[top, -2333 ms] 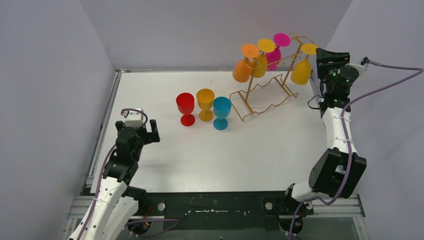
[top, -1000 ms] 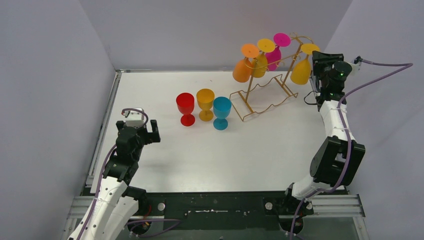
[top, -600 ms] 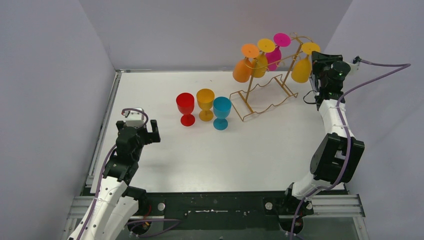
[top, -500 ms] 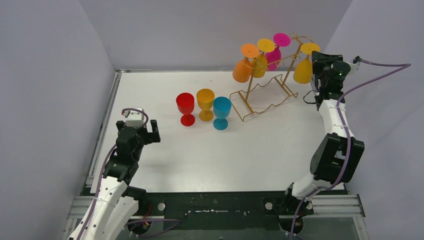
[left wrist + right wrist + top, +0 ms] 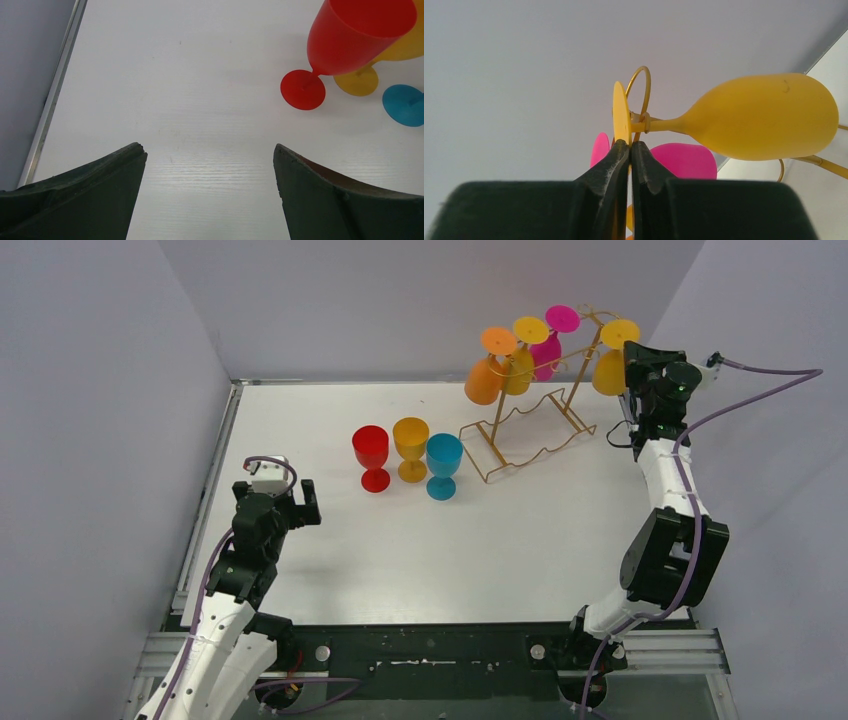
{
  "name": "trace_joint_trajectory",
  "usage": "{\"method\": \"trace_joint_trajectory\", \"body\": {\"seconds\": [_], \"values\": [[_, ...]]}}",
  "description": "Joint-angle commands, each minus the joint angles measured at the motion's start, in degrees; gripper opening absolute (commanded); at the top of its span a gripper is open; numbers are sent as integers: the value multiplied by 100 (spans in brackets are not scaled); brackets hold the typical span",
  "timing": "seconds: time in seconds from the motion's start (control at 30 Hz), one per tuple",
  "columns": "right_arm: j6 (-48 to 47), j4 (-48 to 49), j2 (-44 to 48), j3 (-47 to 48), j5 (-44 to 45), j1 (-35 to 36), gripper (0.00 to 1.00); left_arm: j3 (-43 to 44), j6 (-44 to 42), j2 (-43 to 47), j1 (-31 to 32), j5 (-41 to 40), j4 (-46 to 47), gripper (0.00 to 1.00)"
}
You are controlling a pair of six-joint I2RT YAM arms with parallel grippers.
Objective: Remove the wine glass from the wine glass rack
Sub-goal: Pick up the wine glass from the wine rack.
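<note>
The gold wire wine glass rack point(image 5: 528, 432) stands at the table's back right. A yellow wine glass point(image 5: 607, 371) hangs bowl-down at its right end, stem in a wire loop point(image 5: 639, 85). My right gripper point(image 5: 633, 352) is shut on the thin edge of this glass's round foot point(image 5: 621, 112); in the right wrist view the fingertips point(image 5: 620, 150) pinch the disc, and the bowl point(image 5: 764, 116) points right. My left gripper point(image 5: 210, 155) is open above bare table at the front left, holding nothing.
Orange point(image 5: 485, 380), amber point(image 5: 519, 371) and magenta point(image 5: 547, 353) glasses also hang from the rack. Red point(image 5: 371, 456), amber point(image 5: 411, 447) and blue point(image 5: 443, 466) glasses stand upright mid-table. The right wall is close behind my right arm.
My right gripper moved in to the yellow glass and closed on its foot. The glass has shifted slightly upward. The left arm has not moved.
</note>
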State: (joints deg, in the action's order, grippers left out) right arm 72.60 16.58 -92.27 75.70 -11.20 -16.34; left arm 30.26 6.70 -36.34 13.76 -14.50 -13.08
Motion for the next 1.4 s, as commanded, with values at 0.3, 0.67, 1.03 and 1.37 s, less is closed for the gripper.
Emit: {"method": "trace_joint_trajectory", "body": {"seconds": [0.3, 0.67, 1.03, 1.37], "values": [[255, 241, 760, -190, 296, -80, 0, 85, -95, 26, -55, 70, 245, 98], [21, -118, 1070, -378, 495, -89, 0, 85, -97, 19, -51, 88, 246, 98], [-23, -429, 1106, -394, 632, -98, 0, 85, -99, 16, -55, 97, 247, 98], [-87, -454, 1250, -477, 625, -106, 0, 83, -90, 39, -58, 105, 234, 97]]}}
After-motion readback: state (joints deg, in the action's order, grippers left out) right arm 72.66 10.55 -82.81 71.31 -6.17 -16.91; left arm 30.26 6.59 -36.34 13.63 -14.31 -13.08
